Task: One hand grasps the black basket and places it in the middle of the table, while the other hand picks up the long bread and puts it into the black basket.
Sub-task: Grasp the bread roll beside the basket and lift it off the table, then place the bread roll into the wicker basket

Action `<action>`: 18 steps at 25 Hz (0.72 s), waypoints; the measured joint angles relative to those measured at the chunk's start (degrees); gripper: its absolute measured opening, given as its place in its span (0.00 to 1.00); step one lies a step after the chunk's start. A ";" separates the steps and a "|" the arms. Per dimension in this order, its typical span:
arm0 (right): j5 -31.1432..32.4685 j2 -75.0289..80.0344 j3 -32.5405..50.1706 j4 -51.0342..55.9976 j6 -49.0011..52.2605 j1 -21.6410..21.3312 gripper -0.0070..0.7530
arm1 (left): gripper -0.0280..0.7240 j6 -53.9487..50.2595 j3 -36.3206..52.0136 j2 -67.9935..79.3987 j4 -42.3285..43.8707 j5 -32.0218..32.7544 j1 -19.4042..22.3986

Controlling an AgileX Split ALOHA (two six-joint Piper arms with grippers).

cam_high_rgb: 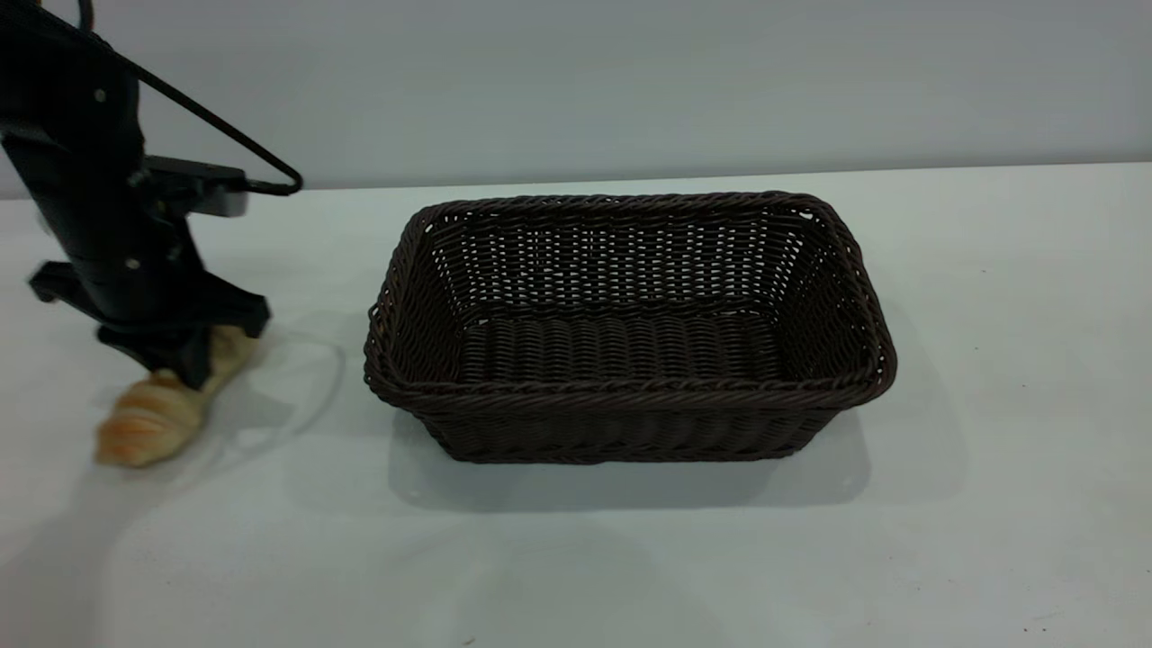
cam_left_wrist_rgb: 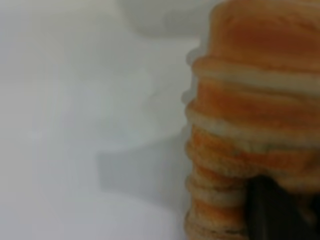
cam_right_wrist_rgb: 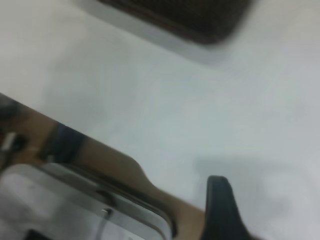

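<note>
Basket (cam_high_rgb: 630,328) set mid-table (cam_high_rgb: 990,504); left gripper (cam_high_rgb: 184,360), beside the basket, clamps the bread (cam_high_rgb: 166,400), not yet loaded; right gripper's (cam_right_wrist_rgb: 222,210) state unclear.

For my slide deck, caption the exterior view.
Left hand grips the long bread on the table beside the empty black basket.

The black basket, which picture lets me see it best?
The exterior view: the whole black basket sits open and empty on the table, right of the left gripper. The right wrist view catches only a dark corner; the left wrist view shows none.
</note>
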 joint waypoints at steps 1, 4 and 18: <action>0.02 -4.03 3.51 -2.02 1.61 0.00 0.67 | 0.15 -0.82 -0.13 -1.11 0.84 1.73 -0.06; 0.02 -15.14 11.96 -5.96 4.21 0.00 0.67 | 0.14 -1.43 -1.69 -6.67 2.35 5.83 -1.91; -2.56 -35.78 23.14 -6.41 1.36 0.00 0.64 | 0.12 -0.19 -6.99 -13.74 1.83 0.31 -33.52</action>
